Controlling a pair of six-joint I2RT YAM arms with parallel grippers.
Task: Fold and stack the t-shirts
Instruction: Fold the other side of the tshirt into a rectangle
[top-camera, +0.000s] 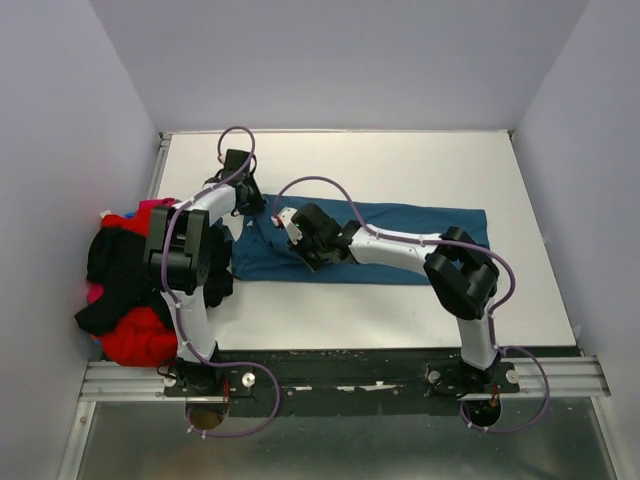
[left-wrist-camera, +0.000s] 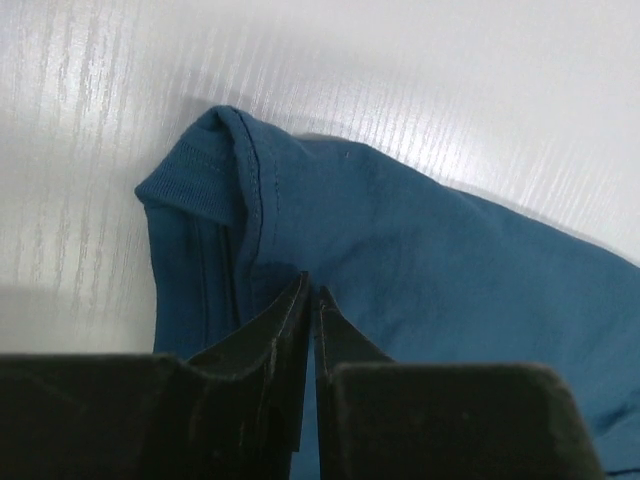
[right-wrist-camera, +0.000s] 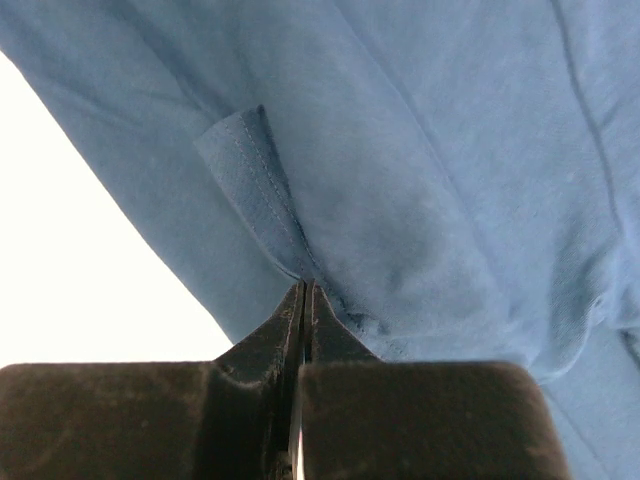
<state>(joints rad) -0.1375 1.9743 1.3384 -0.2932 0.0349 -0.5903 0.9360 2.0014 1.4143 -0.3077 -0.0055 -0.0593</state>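
The teal-blue t-shirt (top-camera: 400, 245) lies spread lengthwise across the middle of the table. My left gripper (top-camera: 250, 200) is at its far left corner. In the left wrist view the gripper (left-wrist-camera: 312, 292) is shut on the cloth just behind a folded, stitched corner of the t-shirt (left-wrist-camera: 420, 240). My right gripper (top-camera: 283, 224) is over the shirt's left part. In the right wrist view it (right-wrist-camera: 305, 286) is shut on a raised hem fold of the t-shirt (right-wrist-camera: 420, 180). The red, black and magenta shirts (top-camera: 130, 285) lie heaped at the table's left edge.
White walls close the table on the left, far side and right. The arm bases stand on a black rail (top-camera: 340, 370) along the near edge. The left arm's elbow (top-camera: 180, 250) hangs beside the heap of shirts.
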